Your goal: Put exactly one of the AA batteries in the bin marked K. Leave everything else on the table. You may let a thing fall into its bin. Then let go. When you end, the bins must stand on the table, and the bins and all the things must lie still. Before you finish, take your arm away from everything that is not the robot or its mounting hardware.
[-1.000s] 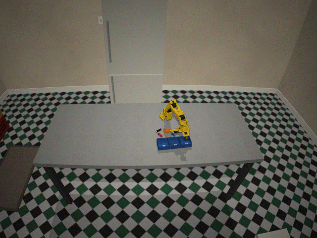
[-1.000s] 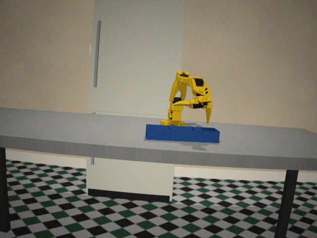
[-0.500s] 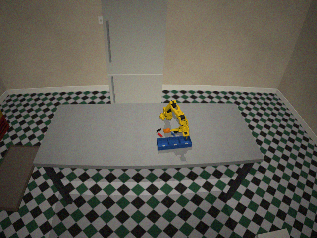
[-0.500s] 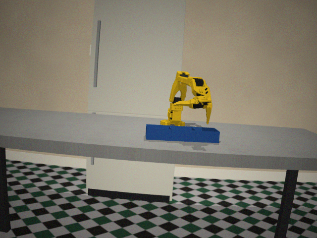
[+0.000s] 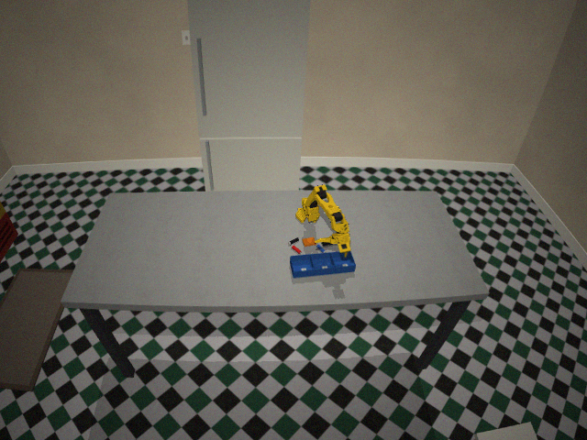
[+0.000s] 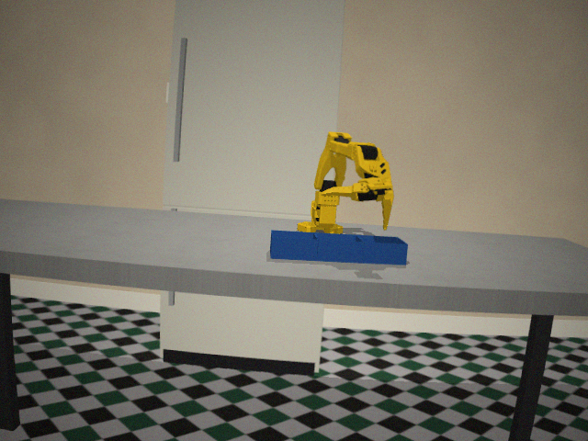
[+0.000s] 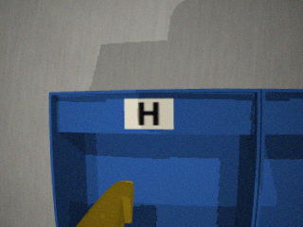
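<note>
Three joined blue bins (image 5: 310, 271) (image 6: 294, 249) (image 7: 95, 115) stand in a row on the grey tabletop (image 5: 189, 246) (image 6: 118, 237) (image 7: 38, 47). The yellow arm (image 5: 330, 207) (image 6: 324, 165) bends over from its base, and its fingers (image 5: 326, 239) (image 6: 388, 213) are spread wide open, with nothing gripped between them. One finger points down above the end bin, which is on the right side in the top view; the other reaches sideways, toward the orange block (image 5: 308, 241).

In the wrist view, the bin under this finger carries a white label (image 7: 149, 113) with the letter H. The letters on the other two bins are too small to read, so I cannot tell which one is K.

Between the arm's base and the bins, some small things lie on the tabletop: a black one (image 5: 293, 241) with a pale end, a red one (image 5: 296, 249) near it, and a blue one (image 5: 320, 247) near the orange block. The AA batteries should be looked for among these long pieces, but I cannot tell which ones they are.

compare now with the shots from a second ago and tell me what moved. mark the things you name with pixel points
Nothing visibly moved. The yellow arm (image 5: 337, 216) (image 6: 372, 156) holds the same pose, its fingers open over the end of the blue bin block (image 5: 301, 270) (image 6: 338, 247) (image 7: 156, 144). Nothing was taken hold of or let go. The bin block, the red piece (image 5: 296, 248), the black one (image 5: 293, 240) and the orange block (image 5: 308, 241) lie where they were.
</note>
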